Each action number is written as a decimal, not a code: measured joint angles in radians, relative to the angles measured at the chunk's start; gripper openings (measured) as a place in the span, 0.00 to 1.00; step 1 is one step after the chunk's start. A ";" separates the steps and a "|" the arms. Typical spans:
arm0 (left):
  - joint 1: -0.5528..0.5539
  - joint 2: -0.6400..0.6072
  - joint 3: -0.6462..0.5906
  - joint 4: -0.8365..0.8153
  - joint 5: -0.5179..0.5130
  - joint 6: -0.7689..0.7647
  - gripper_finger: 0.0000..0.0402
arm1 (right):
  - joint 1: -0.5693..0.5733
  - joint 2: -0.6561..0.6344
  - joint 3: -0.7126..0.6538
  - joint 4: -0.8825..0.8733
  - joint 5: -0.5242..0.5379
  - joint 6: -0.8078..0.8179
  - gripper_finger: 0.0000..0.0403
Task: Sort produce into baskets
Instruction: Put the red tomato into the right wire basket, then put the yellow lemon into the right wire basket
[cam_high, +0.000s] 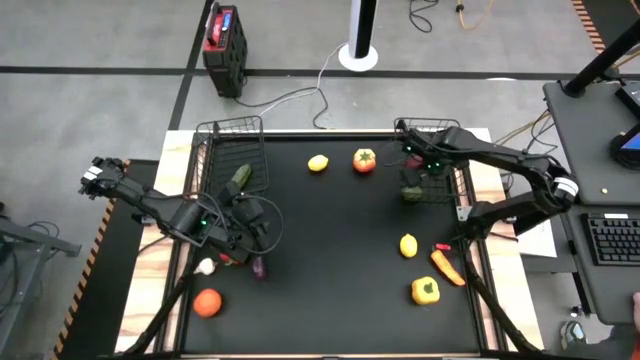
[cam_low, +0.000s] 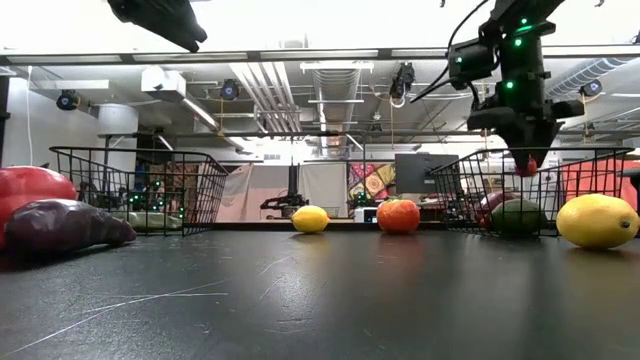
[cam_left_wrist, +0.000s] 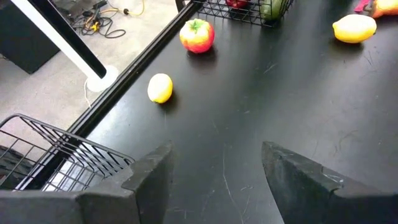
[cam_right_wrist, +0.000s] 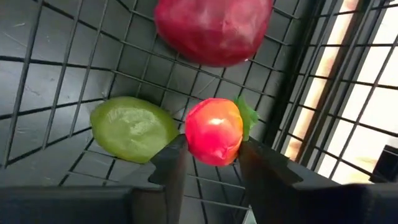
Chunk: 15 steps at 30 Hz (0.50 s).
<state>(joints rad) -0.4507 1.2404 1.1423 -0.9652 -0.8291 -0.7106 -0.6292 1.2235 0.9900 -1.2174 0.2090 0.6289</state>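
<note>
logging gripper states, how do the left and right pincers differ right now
The left pincer is open and holds nothing, over bare black tabletop near the left black wire-mesh basket. The right pincer is shut on a small red toy tomato, above the floor of the right black wire-mesh basket, over a green piece. Both have two dark fingers.
</note>
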 joint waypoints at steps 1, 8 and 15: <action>0.000 0.000 0.000 0.000 0.000 0.000 0.56 | 0.000 0.002 0.000 0.004 0.000 0.000 0.36; 0.000 0.000 0.000 0.000 0.000 -0.001 0.56 | 0.000 0.003 -0.003 0.028 0.001 -0.012 0.44; 0.000 0.000 0.000 0.000 0.000 -0.001 0.56 | 0.050 -0.041 0.004 0.109 0.003 -0.045 0.49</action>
<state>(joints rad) -0.4511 1.2404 1.1423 -0.9648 -0.8287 -0.7120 -0.5789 1.1822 0.9939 -1.1082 0.2115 0.5835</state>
